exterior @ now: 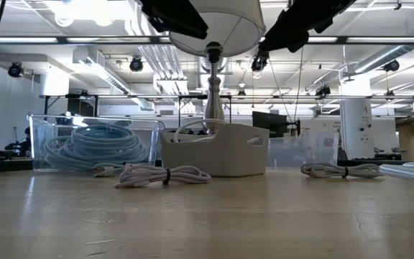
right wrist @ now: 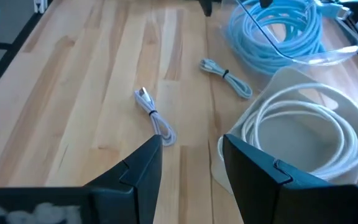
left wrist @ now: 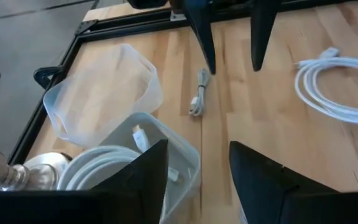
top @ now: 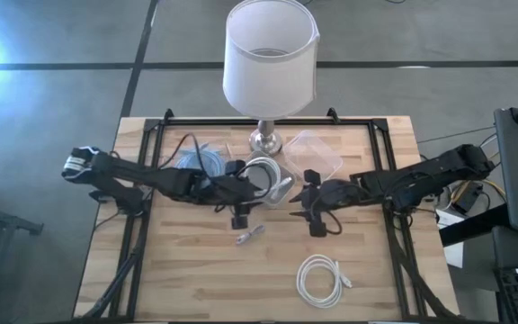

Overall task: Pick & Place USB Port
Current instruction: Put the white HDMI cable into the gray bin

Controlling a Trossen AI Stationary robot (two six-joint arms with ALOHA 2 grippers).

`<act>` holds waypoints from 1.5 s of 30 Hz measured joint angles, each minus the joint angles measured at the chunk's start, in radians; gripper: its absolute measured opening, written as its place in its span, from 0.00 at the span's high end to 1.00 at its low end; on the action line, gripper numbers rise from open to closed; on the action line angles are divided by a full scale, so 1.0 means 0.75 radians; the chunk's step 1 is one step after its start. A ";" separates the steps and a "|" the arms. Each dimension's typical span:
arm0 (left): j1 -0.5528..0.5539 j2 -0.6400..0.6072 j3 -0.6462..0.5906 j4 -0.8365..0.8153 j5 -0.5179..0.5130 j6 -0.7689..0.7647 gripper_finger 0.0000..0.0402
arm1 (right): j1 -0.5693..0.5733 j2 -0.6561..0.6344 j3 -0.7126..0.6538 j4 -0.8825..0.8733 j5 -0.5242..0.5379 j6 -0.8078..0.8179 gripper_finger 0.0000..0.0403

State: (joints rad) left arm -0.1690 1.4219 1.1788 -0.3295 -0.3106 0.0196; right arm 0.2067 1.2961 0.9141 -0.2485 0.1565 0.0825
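Observation:
A small bundled white USB cable (top: 248,236) lies flat on the wooden table, between and a little nearer than my two grippers; it also shows in the left wrist view (left wrist: 197,93) and the right wrist view (right wrist: 154,118). A second small bundled cable (right wrist: 225,78) lies beside the blue-cable bin. My left gripper (top: 240,219) (left wrist: 194,146) is open and empty above the table, next to the white basket (top: 263,175). My right gripper (top: 316,220) (right wrist: 191,140) is open and empty, facing it from the right.
The white basket (right wrist: 303,130) holds a coiled white cable. A clear bin with blue cable (top: 196,162) stands far left, an empty clear container (top: 315,153) far right, a lamp (top: 268,54) at the far edge. A white cable coil (top: 322,277) lies near the front.

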 joint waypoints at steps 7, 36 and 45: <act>-0.027 -0.094 -0.255 0.201 0.015 -0.007 0.60 | 0.008 0.142 0.064 -0.011 -0.004 -0.016 0.59; -0.020 -0.215 -0.511 0.473 0.430 0.461 0.59 | 0.278 0.676 0.636 -0.841 -0.151 0.561 0.59; -0.019 -0.215 -0.511 0.469 0.464 0.545 0.59 | 0.382 0.677 0.607 -0.838 -0.241 0.644 0.59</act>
State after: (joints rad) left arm -0.1833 1.2606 0.7952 0.0221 0.0370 0.4283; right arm 0.4928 1.8038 1.3695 -0.8771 -0.0243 0.5652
